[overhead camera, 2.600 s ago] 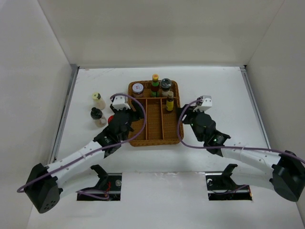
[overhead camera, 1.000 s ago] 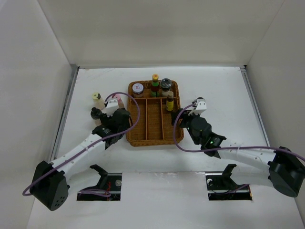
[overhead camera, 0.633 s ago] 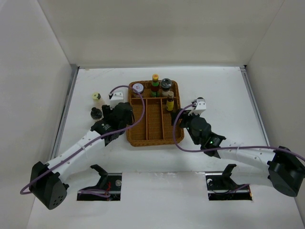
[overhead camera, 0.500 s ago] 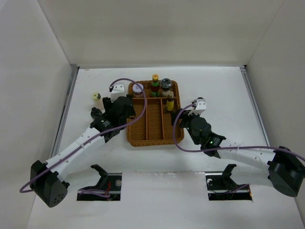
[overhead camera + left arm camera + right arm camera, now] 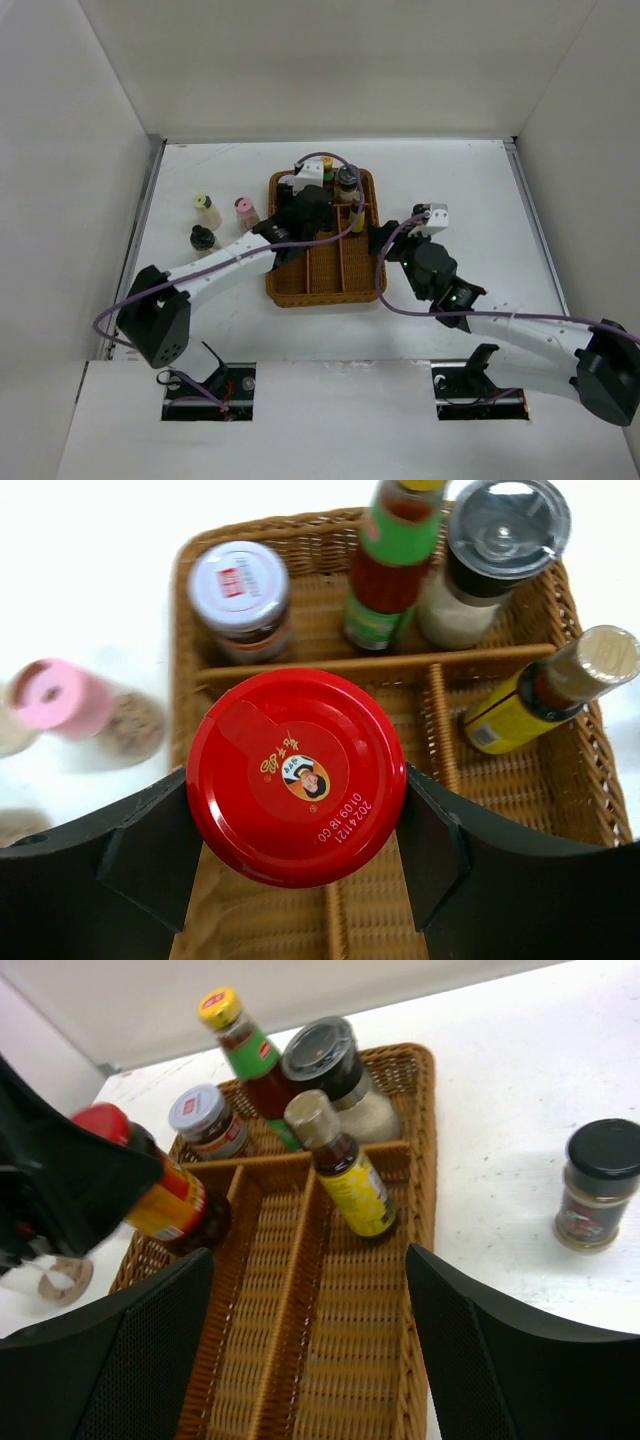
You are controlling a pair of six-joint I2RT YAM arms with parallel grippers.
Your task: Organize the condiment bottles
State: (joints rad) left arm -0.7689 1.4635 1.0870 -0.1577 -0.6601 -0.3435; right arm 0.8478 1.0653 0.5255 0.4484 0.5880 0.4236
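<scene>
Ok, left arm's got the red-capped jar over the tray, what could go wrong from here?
The red-capped jar, gripped by the left fingers, looks tilted over the left compartment of the wicker tray; released so, it might topple or knock the white-lidded jar behind the divider. The right fingers hang open by the tray; swinging in could bump the tan-capped bottle.

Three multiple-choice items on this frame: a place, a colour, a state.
1. Relative to the tray, the black-capped jar stands: A inside; B beside, on the table; C on its rim.
2. The held jar in the left pincer has a cap that is: A red; B pink; C yellow.
3. The right pincer is: A shut on a bottle; B shut, empty; C open, empty.
B: white tabletop under it. A: red lid fills the left wrist view. C: jaws apart, nothing between.
</scene>
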